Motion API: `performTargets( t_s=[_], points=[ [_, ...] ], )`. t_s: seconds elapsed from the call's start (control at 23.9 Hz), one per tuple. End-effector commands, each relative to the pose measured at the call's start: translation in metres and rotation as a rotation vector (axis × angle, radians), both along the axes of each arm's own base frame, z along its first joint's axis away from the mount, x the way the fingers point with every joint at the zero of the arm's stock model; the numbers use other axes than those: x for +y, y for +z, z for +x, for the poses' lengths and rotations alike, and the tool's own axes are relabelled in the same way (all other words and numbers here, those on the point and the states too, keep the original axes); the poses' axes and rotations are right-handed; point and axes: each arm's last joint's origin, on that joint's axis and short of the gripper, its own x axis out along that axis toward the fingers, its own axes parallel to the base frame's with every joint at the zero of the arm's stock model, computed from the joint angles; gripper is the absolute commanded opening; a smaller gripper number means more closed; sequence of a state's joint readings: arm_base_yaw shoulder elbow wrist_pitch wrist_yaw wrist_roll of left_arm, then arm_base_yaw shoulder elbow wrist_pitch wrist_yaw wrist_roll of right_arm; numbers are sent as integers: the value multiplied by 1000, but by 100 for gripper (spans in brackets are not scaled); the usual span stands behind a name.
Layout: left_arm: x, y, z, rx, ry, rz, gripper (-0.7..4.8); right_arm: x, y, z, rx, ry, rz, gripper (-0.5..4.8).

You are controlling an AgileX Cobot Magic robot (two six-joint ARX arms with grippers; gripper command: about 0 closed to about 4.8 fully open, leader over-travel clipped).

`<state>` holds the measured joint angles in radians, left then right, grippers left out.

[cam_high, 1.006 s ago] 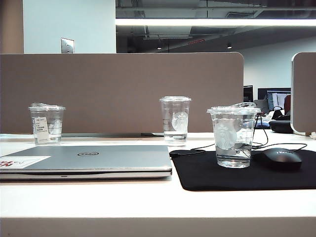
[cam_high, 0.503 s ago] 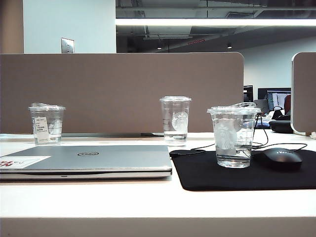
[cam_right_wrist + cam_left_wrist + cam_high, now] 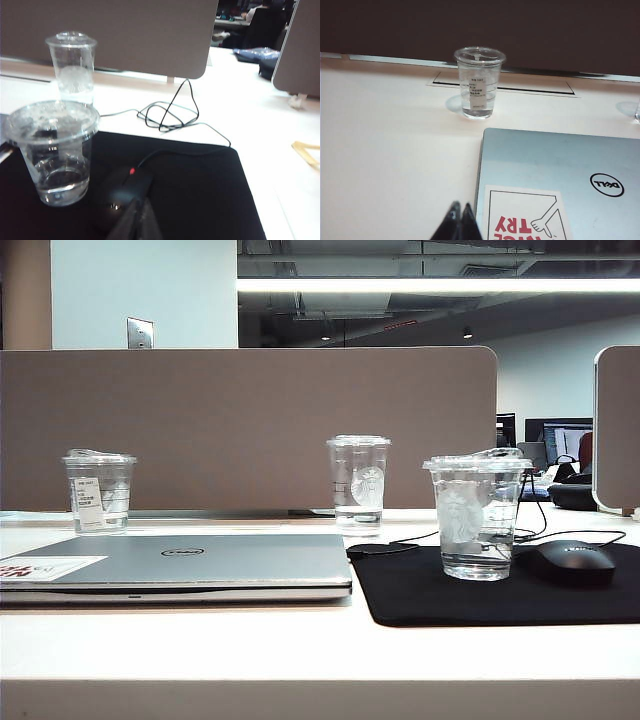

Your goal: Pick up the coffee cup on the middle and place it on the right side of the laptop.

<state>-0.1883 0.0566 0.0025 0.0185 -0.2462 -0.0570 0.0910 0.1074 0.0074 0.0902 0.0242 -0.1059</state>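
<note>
The coffee cup (image 3: 478, 518), short and clear with a rumpled lid, a round white logo and a little water, stands upright on a black mouse pad (image 3: 410, 592) right of the laptop (image 3: 200, 565). The laptop is silver-grey and closed, with a white-and-red sticker on its lid. In the right wrist view the coffee cup (image 3: 54, 150) is beside and ahead of my right gripper (image 3: 140, 201), which is shut and empty over the pad. My left gripper (image 3: 461, 205) is shut and empty by the laptop's (image 3: 560, 170) stickered corner. Neither gripper shows in the exterior view.
A taller slim logo cup (image 3: 358, 483) stands at the back middle and a cup with a printed label (image 3: 98, 492) at the back left. A black mouse (image 3: 572, 560) lies on the pad, its cable (image 3: 167, 112) looping behind. A grey partition (image 3: 250, 425) closes the desk's far edge.
The exterior picture has shifted very slightly sideways. The cups, the laptop and the mouse have kept their places.
</note>
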Motion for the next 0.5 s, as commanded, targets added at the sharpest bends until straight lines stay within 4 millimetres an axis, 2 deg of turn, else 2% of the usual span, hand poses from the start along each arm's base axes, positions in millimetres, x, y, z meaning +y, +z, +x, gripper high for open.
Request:
performTargets(
  t_s=[0.04,0.5],
  points=[
    [0,1,0,1,1,4,-5,0,-5,0,37,3,-5,-5],
    [0,1,0,1,1,4,-6,0,-13,-1,116,2,-13,-5]
  ],
)
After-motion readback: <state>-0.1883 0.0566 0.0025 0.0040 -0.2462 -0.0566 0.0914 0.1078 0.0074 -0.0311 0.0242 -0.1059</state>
